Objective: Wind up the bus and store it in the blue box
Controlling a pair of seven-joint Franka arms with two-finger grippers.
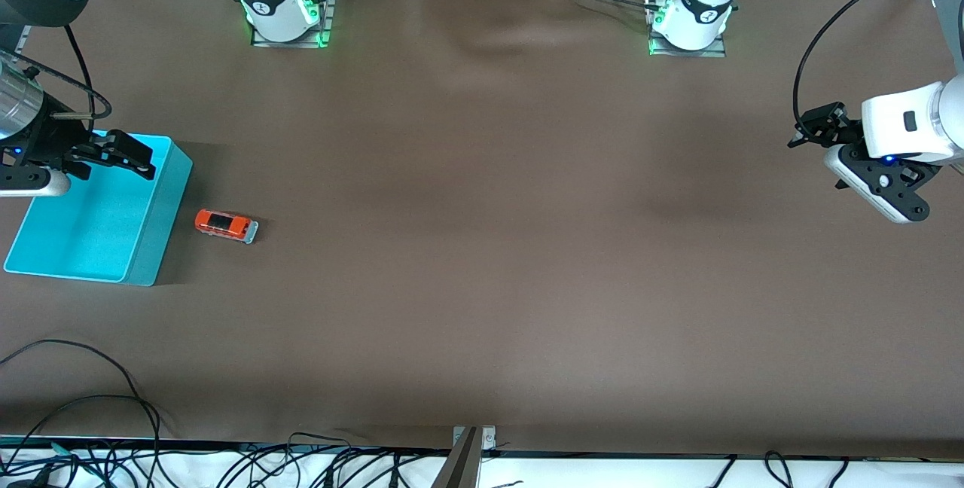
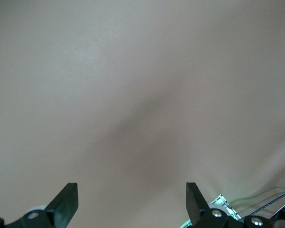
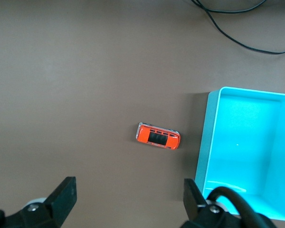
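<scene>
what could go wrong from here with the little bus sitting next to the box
The bus is tiny and lies close beside the blue box, so the open right gripper, now high over the table beside the box, might bump the wall when reaching down. Wound up, the bus could roll away. The open left gripper waits over bare table at its own end.

Both arms are white with black joint bands; each base stands on a grey metal plate and is lit green, with a small red part above it. The left hand (image 1: 809,132) has black fingers on a white wrist housing with a black flange showing screws and a blue light, and a black cable loops to it. The right hand (image 1: 128,154) is black, with a silver cylindrical wrist, a blue light and a black cable.
</scene>
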